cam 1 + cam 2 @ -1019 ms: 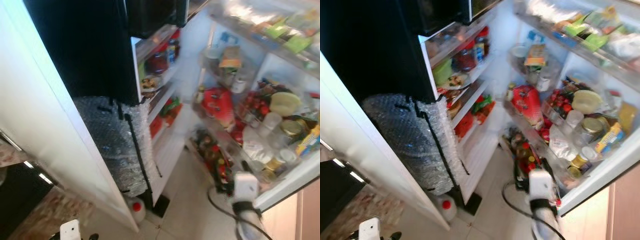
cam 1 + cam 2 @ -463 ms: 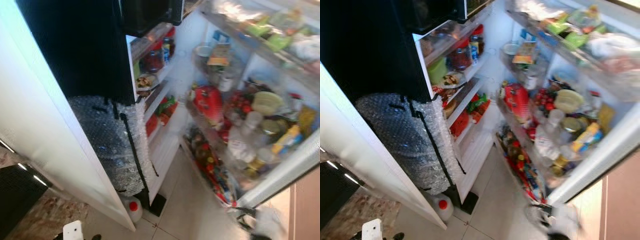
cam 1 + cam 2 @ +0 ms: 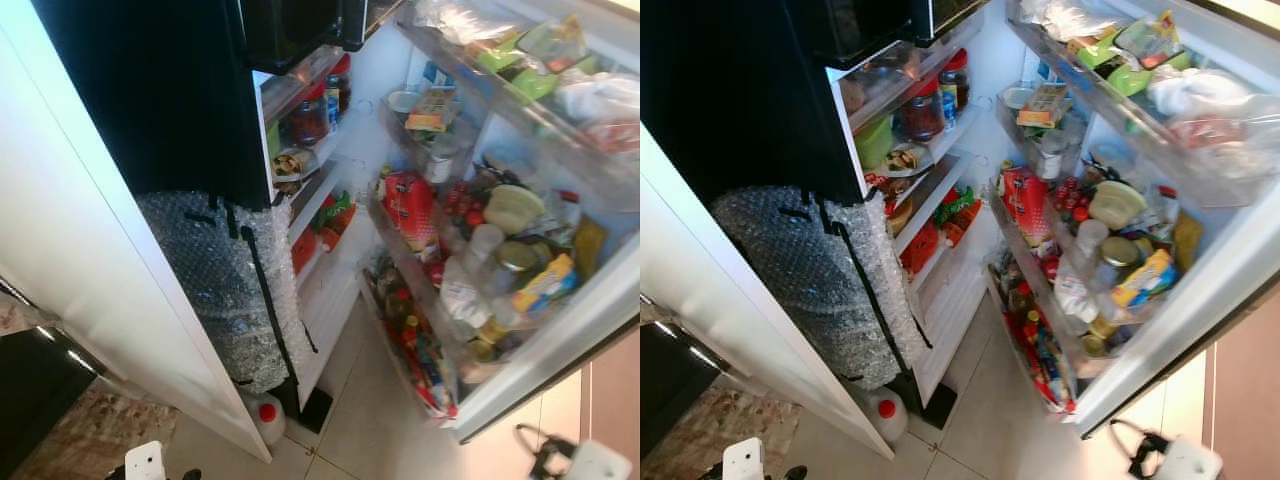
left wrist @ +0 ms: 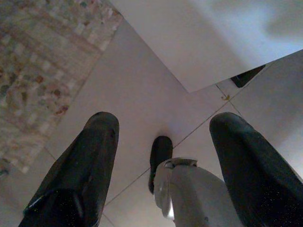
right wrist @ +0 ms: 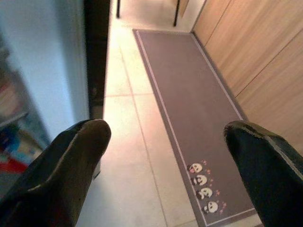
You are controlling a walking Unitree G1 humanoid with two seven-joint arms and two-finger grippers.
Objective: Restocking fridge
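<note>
While both end effectors hung low and empty, the fridge [image 3: 940, 150] stood open ahead of them, door shelves [image 3: 1110, 240] crammed. Left end effector [image 4: 163, 161] gaped over floor tiles; right end effector [image 5: 165, 156] gaped too — presumably between loads, nothing to carry.

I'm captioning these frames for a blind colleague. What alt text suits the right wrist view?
The right gripper hangs open and empty above a pale tiled floor. Beyond its black fingers lies a grey runner rug beside wooden cabinet fronts.
</note>
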